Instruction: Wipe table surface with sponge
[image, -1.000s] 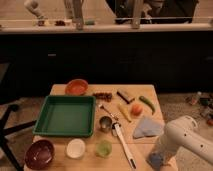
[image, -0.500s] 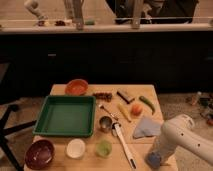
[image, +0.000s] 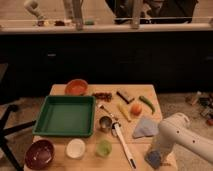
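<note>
**A:** Where are the table's edges, and where is there room to move?

**B:** The tan wooden table (image: 90, 161) is seen from its near end. A dark cabinet wall runs behind its far edge, with floor between them. A black chair (image: 7, 127) stands off the left side. The right side opens onto speckled floor, where the white arm (image: 182, 135) reaches in. On top, bare wood shows mainly along the near edge and at the near right corner.

**A:** Where are the gripper and the sponge?

**B:** The gripper (image: 152, 157) points down at the near right corner, just inside the edge. It is clenched around the blue-grey sponge (image: 151, 161), which sits low against the wood. A pale blue cloth (image: 145, 127) lies just beyond it, apart from it.

**A:** Which containers are there?

**B:** A large green tray (image: 65, 116) fills the left middle, showing only its bare floor. An orange bowl (image: 76, 87) sits just past its far edge. Along the near edge, from left to right, are a maroon bowl (image: 40, 153), a white bowl (image: 76, 148) and a green cup (image: 104, 148). A metal cup (image: 105, 123) stands beside the tray's right rim. I cannot tell what the bowls and cups hold.

**A:** Anything loose?

**B:** A long white-handled tool (image: 124, 146) lies between the green cup and the gripper. An orange fruit (image: 136, 108) and a green pepper (image: 147, 103) lie toward the far right.
</note>
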